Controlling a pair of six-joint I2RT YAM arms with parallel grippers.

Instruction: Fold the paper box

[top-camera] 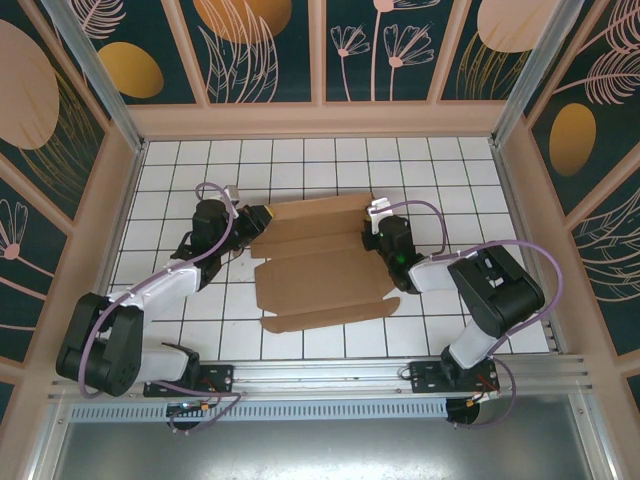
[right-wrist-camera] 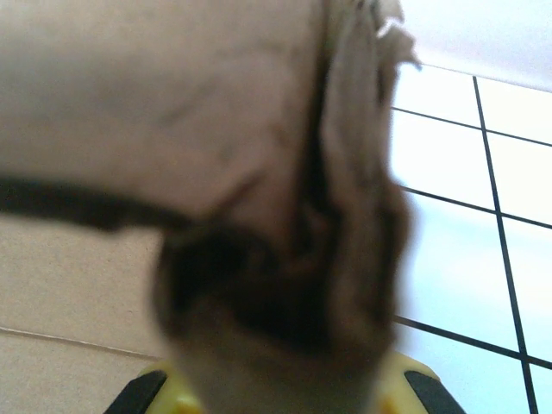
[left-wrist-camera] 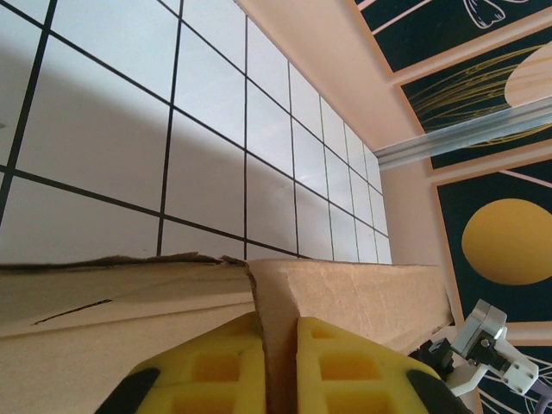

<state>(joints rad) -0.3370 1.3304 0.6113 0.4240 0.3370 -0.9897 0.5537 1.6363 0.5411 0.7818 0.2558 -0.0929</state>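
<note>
Yellow pads of the left gripper are pinched on an upturned flap at the ten o'clock corner of the paper box, which lies mostly flat in the middle of the tiled table; the right gripper is clamped on crumpled cardboard at its two o'clock edge. Light, stiff corrugated board, I judge, bending cleanly only along its creases and crushing if pinched hard, so flap edges near a crease are the places to hold. The box's back wall is held up between the grippers, and nothing lies in it.
</note>
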